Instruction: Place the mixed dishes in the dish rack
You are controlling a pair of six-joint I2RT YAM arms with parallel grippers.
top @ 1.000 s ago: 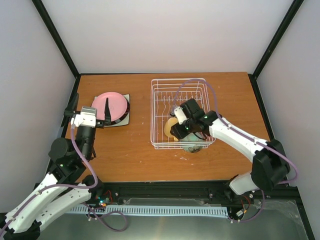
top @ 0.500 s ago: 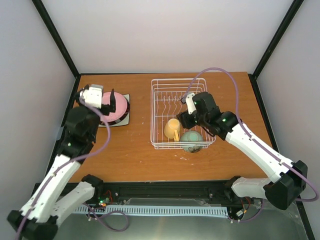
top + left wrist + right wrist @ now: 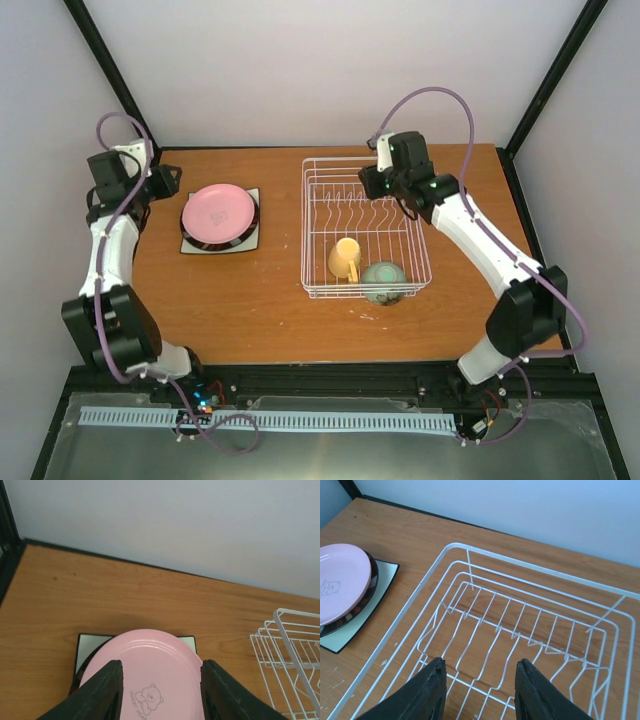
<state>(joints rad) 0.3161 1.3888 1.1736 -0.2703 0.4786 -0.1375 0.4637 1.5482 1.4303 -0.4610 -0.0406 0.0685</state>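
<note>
The pink round plate (image 3: 218, 212) lies on a dark brown plate (image 3: 371, 576), which rests on the cream square plate (image 3: 250, 241) at the table's back left. My left gripper (image 3: 168, 179) hovers just left of this stack. In the left wrist view my left gripper (image 3: 161, 664) is open, with the pink plate (image 3: 150, 647) showing beyond its fingers and nothing held. The white wire dish rack (image 3: 312, 230) holds the yellow mug (image 3: 346, 258) and the pale green bowl (image 3: 383, 281) at its near end. My right gripper (image 3: 372, 185) hangs open and empty over the rack's far tines (image 3: 510, 625).
Black frame posts rise at the table's back corners, one close behind the left arm (image 3: 110, 180). A white wall stands behind the table. Bare wood (image 3: 270, 300) lies between the plate stack and the rack and along the near edge.
My right gripper let go of the yellow mug in the rack and rose toward the rack's far end. My left arm swung from over the pink plate to the far left.
</note>
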